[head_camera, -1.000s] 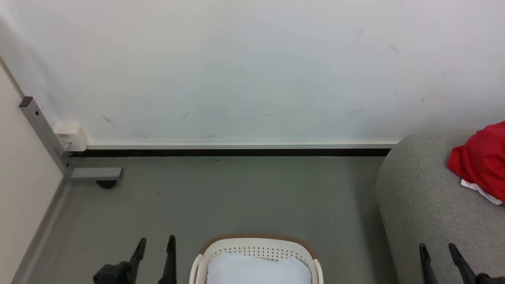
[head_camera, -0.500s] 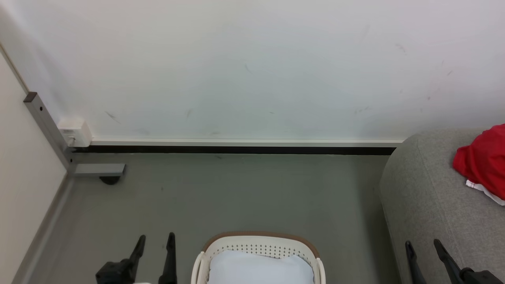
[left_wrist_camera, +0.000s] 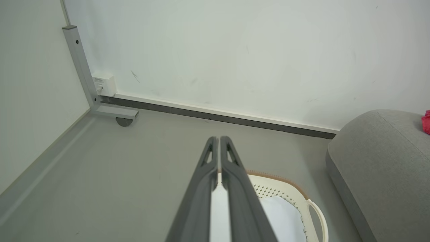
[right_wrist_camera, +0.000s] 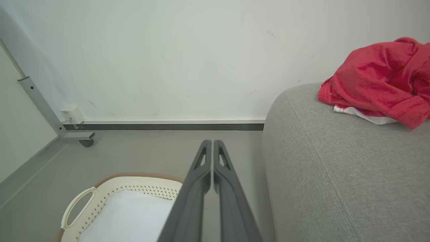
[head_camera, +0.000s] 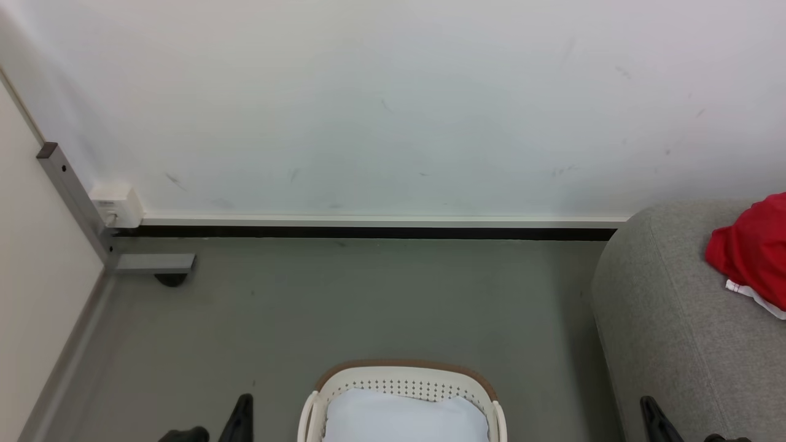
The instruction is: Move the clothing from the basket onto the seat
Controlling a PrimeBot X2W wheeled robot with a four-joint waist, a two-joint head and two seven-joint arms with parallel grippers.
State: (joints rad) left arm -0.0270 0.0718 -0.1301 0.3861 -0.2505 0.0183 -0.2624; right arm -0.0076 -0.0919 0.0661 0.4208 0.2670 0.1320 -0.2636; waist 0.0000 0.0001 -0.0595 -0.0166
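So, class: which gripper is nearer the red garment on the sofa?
Right. The right gripper hangs by the sofa's near end, the red garment lying further along it; the left gripper is left of the basket, over the floor.

Back wall point(head_camera: 393, 104): white, faintly scuffed, evenly lit. White skirting strip point(head_camera: 381, 220) along its base, above a dark gap point(head_camera: 368, 233). Floor point(head_camera: 368, 301): plain grey. Left corner: cream side panel point(head_camera: 31, 276); grey metal post point(head_camera: 73, 202) with flat foot point(head_camera: 153, 263) and black caster point(head_camera: 171, 280); small white wall box point(head_camera: 116, 205) beside the post.
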